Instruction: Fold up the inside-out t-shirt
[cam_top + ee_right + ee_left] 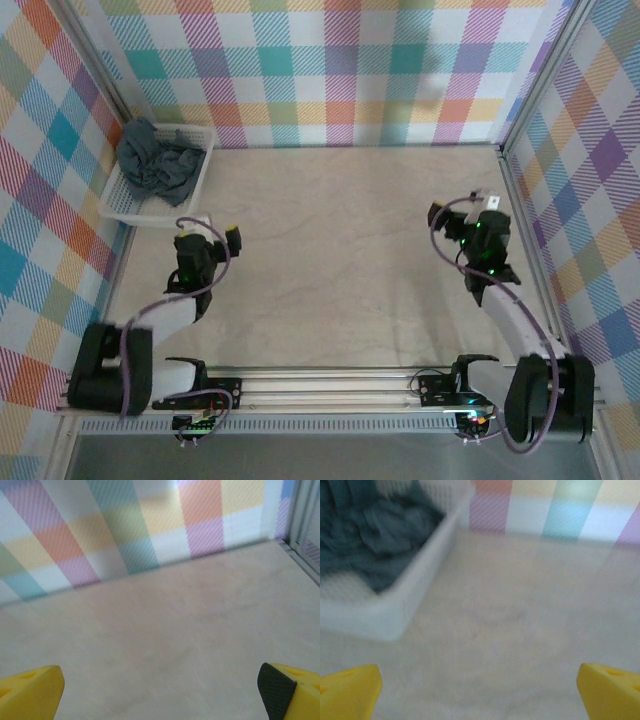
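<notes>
T-shirt (158, 165) lay crumpled in basket (128, 212), far left, its folds blurred. Open table (340, 250) stretched to the right wall. Left gripper (480, 694), right gripper (160, 692): jaws wide, empty.

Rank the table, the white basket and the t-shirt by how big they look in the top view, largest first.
1. table
2. basket
3. t-shirt, bunched up inside the basket and filling most of it
</notes>
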Robot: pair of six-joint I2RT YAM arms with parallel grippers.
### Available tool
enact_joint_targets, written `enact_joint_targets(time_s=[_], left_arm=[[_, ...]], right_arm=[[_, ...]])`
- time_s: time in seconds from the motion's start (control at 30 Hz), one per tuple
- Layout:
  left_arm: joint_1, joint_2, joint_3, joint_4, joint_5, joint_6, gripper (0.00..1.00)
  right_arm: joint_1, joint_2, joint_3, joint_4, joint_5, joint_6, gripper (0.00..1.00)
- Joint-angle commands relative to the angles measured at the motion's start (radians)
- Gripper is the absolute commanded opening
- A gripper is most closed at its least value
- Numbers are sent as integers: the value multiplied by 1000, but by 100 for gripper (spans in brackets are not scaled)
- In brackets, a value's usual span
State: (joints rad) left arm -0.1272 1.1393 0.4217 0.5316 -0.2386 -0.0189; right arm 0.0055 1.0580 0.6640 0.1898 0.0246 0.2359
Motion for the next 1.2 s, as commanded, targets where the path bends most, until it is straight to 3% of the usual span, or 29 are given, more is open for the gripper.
enact_joint_targets(time_s=[0.0, 0.1, 0.23, 0.33, 0.43, 0.57, 0.7, 0.73, 0.83, 1.07, 1.17], left_arm=[[-10, -122, 207, -308, -147, -127, 100], [34, -6, 507, -595, -198, -213, 100], [221, 330, 933, -912, -31, -391, 100], [301, 612, 1245, -1071, 50, -445, 100], [335, 876, 1534, -1170, 103, -449, 100], [354, 1193, 1898, -1266, 262, -441, 100], [357, 1428, 2173, -1354, 300, -449, 100], [359, 1457, 2194, -1346, 297, -450, 94], [367, 1443, 2193, -1295, 318, -438, 0], [370, 1195, 2188, -1312, 359, -452, 0], [343, 1036, 2188, -1326, 433, -481, 0]], right_arm=[[33, 35, 184, -436, -198, 158, 100], [122, 132, 336, -573, -303, 170, 100], [221, 276, 501, -683, -404, 170, 100], [254, 340, 549, -689, -447, 193, 100], [265, 375, 560, -666, -482, 205, 100], [272, 418, 592, -684, -472, 177, 100], [272, 473, 649, -726, -481, 139, 100], [272, 481, 659, -731, -484, 133, 100], [271, 490, 681, -743, -485, 123, 100], [271, 426, 676, -711, -474, 153, 100], [272, 373, 649, -677, -458, 177, 100]])
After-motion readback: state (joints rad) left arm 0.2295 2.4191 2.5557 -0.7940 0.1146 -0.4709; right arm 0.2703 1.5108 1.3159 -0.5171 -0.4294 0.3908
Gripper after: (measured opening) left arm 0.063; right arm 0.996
